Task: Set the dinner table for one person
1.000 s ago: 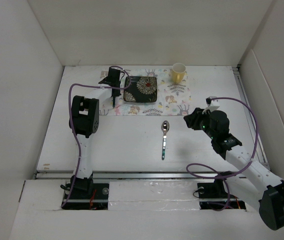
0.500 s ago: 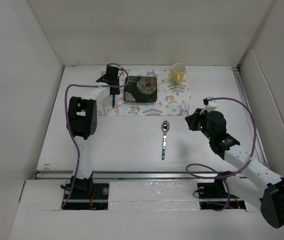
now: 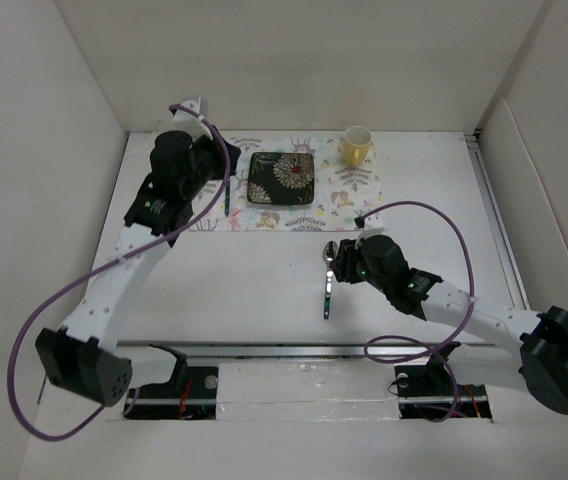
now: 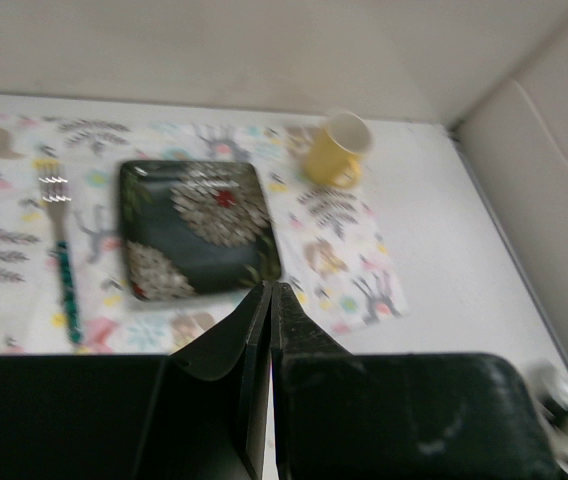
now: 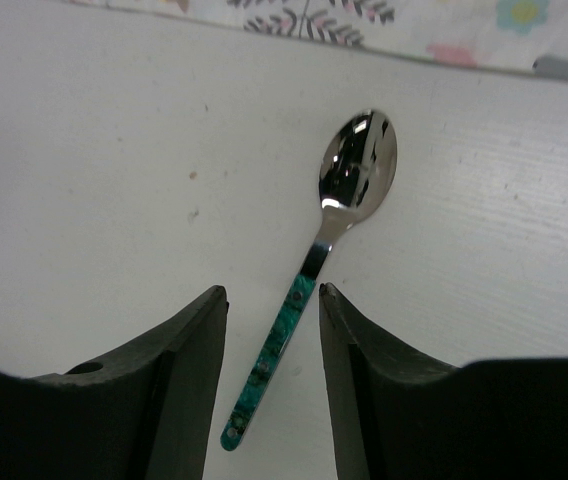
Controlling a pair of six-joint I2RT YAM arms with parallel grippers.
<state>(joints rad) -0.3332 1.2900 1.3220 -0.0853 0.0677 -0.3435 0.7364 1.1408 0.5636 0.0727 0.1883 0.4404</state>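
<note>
Spoon step: my right pincer hovers, fingers apart, astride the spoon on the dinner table, just off the placemat's near edge; my left pincer, pressed together, holds nothing. Next, I judge: lower, clamp the handle.

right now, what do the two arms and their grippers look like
The left arm and right arm have white links joined by chunky black joint housings. A purple cable loops along each. The left gripper and right gripper have matte black fingers tapering to the tips. No markings are legible.
</note>
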